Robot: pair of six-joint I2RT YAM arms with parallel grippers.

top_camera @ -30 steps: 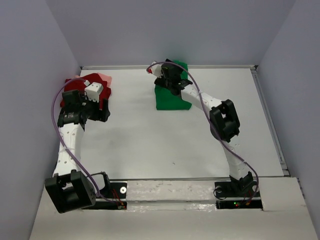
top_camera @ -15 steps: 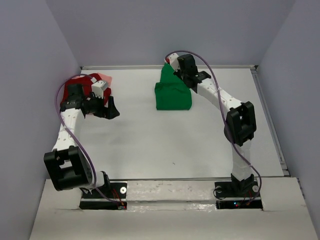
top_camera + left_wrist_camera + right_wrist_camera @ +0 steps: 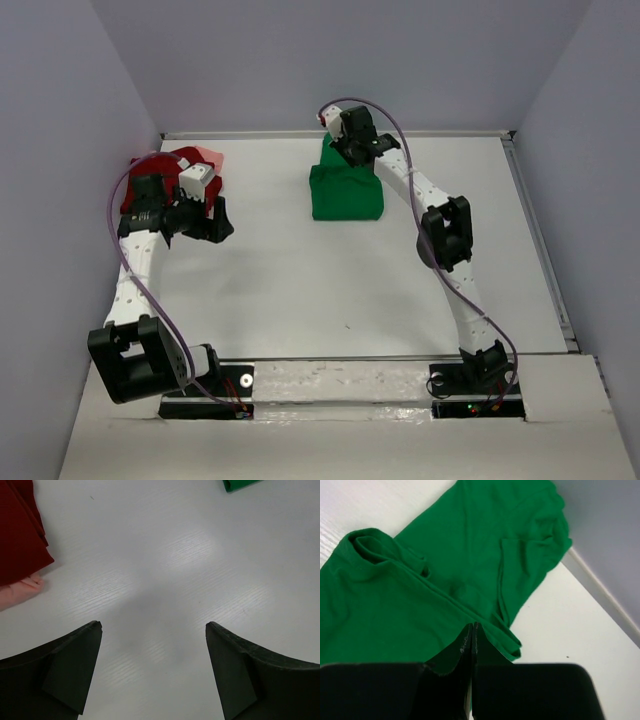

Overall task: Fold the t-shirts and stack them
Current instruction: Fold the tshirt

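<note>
Hovering over the far end of the green t-shirt (image 3: 346, 192), which lies partly folded on the bench (image 3: 300, 270), the right end effector (image 3: 471, 627) has its fingers pressed together; apparently no cloth is pinched. Well left of the green t-shirt, the left end effector (image 3: 153, 625) gapes wide, gripping nothing. Farther left, the dark red t-shirt (image 3: 20, 530) lies on the pale pink t-shirt (image 3: 17, 591).

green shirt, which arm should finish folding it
Right: the right end effector is shut at the green shirt, apparently holding no cloth. The left end effector stands open over the table, well away.
</note>
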